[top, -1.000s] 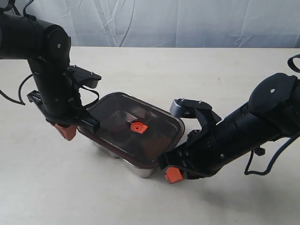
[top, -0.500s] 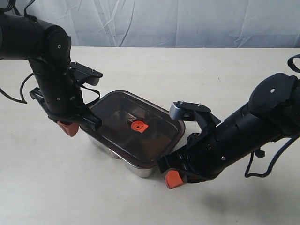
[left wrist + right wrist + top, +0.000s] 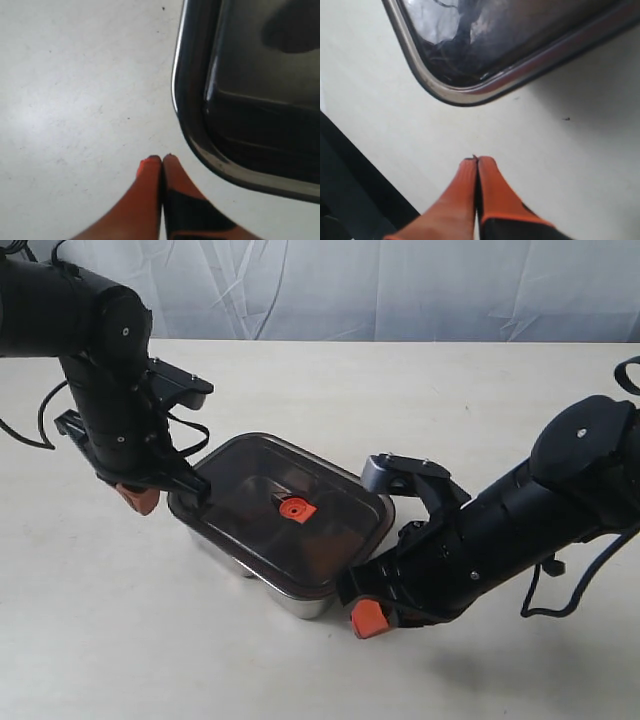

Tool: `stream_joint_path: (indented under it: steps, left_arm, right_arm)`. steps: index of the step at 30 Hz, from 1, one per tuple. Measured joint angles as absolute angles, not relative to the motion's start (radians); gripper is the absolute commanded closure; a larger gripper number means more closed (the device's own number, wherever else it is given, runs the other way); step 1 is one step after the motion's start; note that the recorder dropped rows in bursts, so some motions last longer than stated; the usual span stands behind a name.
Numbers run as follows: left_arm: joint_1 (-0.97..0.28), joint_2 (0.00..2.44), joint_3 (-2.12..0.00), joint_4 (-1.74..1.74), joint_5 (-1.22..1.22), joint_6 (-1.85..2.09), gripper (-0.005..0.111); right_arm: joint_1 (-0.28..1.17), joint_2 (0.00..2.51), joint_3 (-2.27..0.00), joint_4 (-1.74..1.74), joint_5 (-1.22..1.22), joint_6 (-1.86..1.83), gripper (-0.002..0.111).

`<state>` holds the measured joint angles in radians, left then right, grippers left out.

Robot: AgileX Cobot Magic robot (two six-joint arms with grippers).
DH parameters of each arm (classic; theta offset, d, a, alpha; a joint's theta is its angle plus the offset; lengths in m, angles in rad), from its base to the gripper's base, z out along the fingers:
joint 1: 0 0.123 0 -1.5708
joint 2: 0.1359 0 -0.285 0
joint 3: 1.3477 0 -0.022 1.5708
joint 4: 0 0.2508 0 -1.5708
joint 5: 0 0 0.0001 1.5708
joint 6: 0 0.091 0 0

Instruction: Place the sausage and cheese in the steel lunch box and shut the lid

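The setting is read as a robotics lab arranged for recording. A plain pale desk (image 3: pixel 300 380) is backed by a creased white cloth backdrop (image 3: pixel 400 290). Two black robot arms, the left arm (image 3: pixel 100 360) and the right arm (image 3: pixel 520 520), are extended over it, loose black cables (image 3: pixel 560 610) are trailed, and a steel lunch box (image 3: pixel 300 605) is laid out as a prop.

One box (image 3: pixel 298 603), one lid (image 3: pixel 248 480), two pincers (image 3: pixel 139 498) (image 3: pixel 368 618)

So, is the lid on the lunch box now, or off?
On: the lid covers the steel lunch box, sitting along its rim.
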<state>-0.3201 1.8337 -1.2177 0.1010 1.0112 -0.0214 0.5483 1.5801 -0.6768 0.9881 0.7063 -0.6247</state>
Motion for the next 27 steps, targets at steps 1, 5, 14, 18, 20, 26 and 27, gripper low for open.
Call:
stream_joint_path:
  steps: [1, 5, 14, 18, 20, 26, 27]
  left_arm:
    - [-0.320, 1.826, -1.226, 0.111, 1.011, -0.023, 0.107]
    - [-0.304, 1.808, -1.258, 0.136, 1.011, -0.039, 0.107]
    - [-0.233, 1.808, -1.259, 0.127, 1.002, -0.041, 0.107]
    - [-0.233, 1.808, -1.259, 0.127, 0.999, -0.041, 0.107]
    - [-0.233, 1.808, -1.259, 0.127, 0.999, -0.040, 0.107]
    - [-0.233, 1.808, -1.259, 0.120, 0.998, -0.040, 0.107]
    - [-0.233, 1.808, -1.259, 0.120, 0.998, -0.040, 0.107]
  right_arm:
    - [0.548, 1.580, -0.677, 0.999, 0.704, -0.625, 0.109]
    - [0.548, 1.580, -0.677, 1.030, 0.688, -0.625, 0.109]
    - [0.548, 1.580, -0.677, 1.104, 0.682, -0.625, 0.109]
    - [0.548, 1.580, -0.677, 1.108, 0.665, -0.625, 0.109]
    - [0.548, 1.580, -0.677, 1.114, 0.658, -0.625, 0.109]
    - [0.548, 1.580, -0.677, 1.132, 0.635, -0.625, 0.109]
    - [0.548, 1.580, -0.677, 1.132, 0.634, -0.625, 0.109]
